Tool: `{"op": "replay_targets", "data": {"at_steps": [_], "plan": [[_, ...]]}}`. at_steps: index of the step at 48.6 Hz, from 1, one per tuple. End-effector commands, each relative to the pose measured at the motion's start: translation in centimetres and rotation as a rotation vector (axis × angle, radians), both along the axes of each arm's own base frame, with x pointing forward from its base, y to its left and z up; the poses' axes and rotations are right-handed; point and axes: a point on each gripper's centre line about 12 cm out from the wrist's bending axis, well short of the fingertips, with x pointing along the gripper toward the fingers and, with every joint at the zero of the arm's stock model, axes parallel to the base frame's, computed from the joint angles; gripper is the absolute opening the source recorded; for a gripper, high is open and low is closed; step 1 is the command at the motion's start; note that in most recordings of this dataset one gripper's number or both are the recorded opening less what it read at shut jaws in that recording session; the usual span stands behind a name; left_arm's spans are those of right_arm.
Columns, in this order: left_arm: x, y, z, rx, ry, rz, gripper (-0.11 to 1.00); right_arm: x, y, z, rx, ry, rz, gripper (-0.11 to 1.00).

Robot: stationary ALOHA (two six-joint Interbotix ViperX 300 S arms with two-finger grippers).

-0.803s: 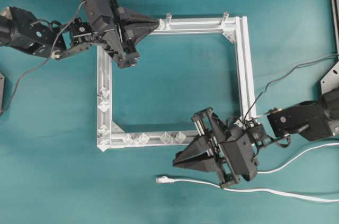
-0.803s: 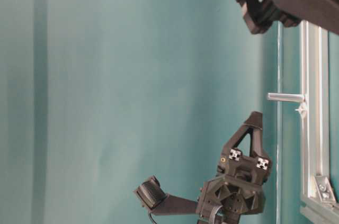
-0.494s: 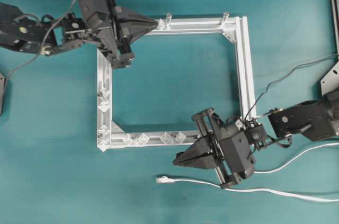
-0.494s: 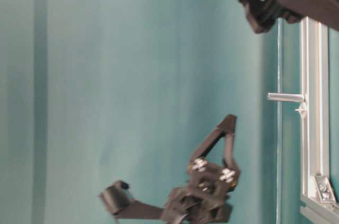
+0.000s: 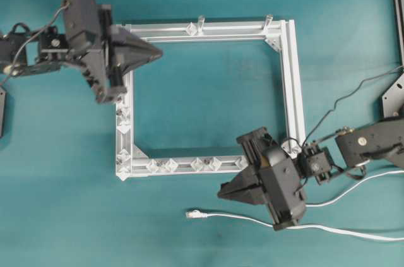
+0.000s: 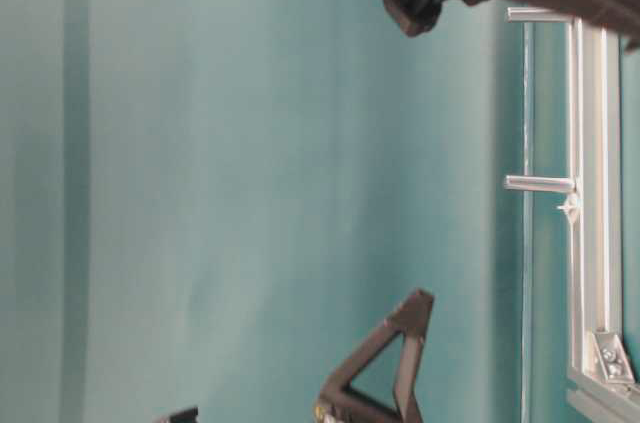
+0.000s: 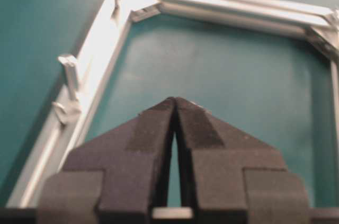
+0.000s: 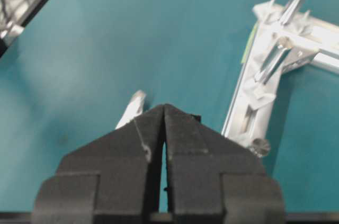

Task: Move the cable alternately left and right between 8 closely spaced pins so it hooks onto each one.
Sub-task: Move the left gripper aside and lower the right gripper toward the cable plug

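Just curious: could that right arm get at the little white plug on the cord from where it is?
Probably yes. The plug lies loose on bare cloth just beyond the right gripper, nothing between them, though its fingers are shut and must open first.

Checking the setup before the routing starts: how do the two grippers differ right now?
The left gripper hangs over the frame's upper left corner; the right gripper sits outside the bottom rail, near the cable. The left points right, the right points left. Both are shut and empty.

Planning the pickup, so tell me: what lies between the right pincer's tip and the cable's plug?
Only bare teal tabletop, as the overhead view shows. The shut right pincer points toward the plug of the cable, with nothing in between.
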Motion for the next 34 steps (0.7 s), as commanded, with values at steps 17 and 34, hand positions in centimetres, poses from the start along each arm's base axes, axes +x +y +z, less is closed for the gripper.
{"op": "replay_targets", "data": {"at_steps": [17,34], "plan": [[-4.6,-1.3,0.4,-0.02,0.001,-0.014,0.0,1.5,1.7,1.5,-0.033,0.13,-0.003,0.0],[-10.2,-2.2,-0.1,-0.011,-0.01,-0.023,0.37,4.0,2.5,0.4,0.026,0.301,-0.109,0.54]]}}
